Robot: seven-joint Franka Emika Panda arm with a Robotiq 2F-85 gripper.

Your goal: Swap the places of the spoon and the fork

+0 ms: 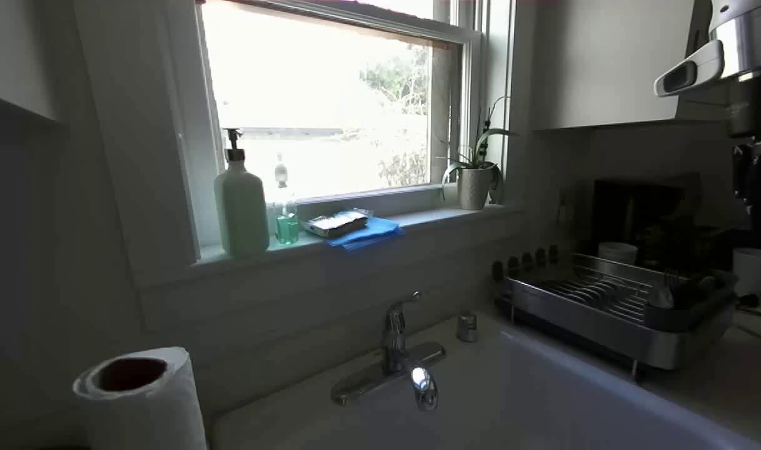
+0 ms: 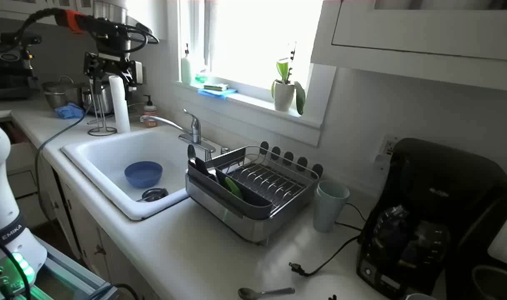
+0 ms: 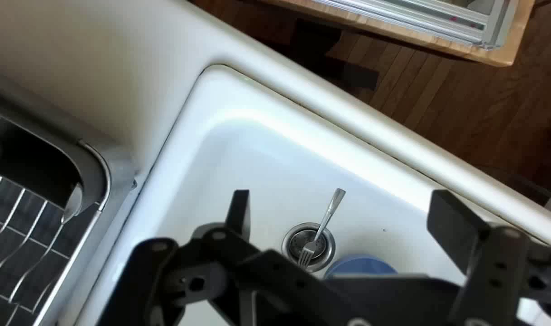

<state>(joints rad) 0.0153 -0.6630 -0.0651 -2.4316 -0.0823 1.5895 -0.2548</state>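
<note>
Wrist view: gripper spread wide, empty, presumably to admit the fork, angled seven-to-one o'clock, partly over the drain.

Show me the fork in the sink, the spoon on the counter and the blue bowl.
Fork (image 3: pixel 323 226): in the wrist view, on its handle.
Spoon (image 2: pixel 268 293): in an exterior view, on its handle.
Blue bowl (image 2: pixel 143 178): in an exterior view, on its side.

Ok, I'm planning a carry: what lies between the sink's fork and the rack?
From fork to rack, the wrist view shows part of the drain, the sink's floor and rim, partly behind the claw.
</note>
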